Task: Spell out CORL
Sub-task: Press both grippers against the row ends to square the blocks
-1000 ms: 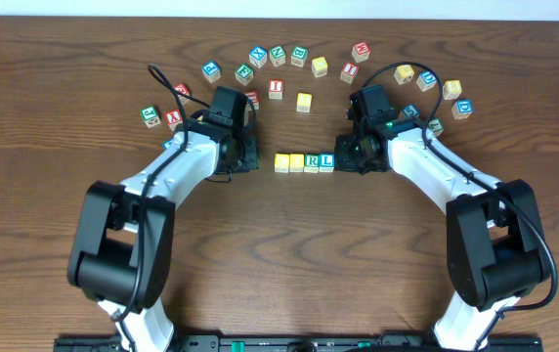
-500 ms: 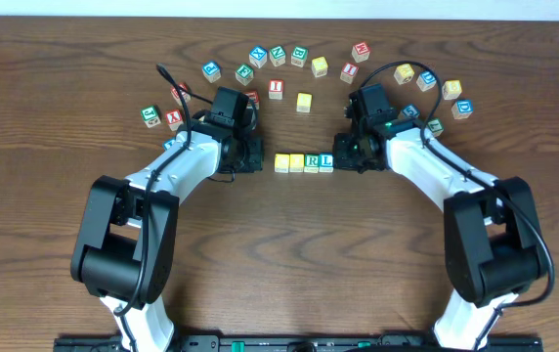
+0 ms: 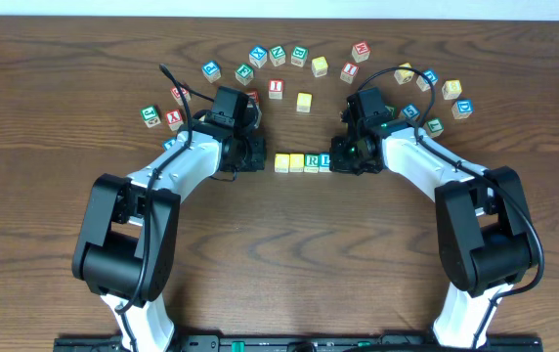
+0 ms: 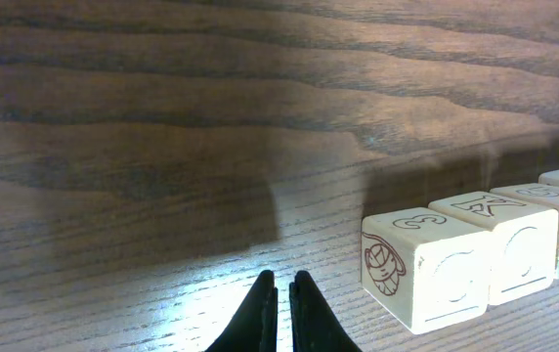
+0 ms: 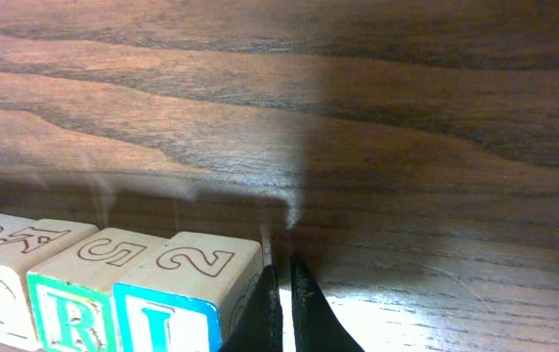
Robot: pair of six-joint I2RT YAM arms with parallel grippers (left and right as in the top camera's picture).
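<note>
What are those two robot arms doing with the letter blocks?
They're spelling CORL. The four blocks sit in a row mid-table. The left tool is shut and empty, a little off the row's C end. The right tool is shut too, close beside the L block. Spare blocks lie scattered behind.

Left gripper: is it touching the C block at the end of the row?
Apart. The left wrist view shows table between the left gripper and the C block.
</note>
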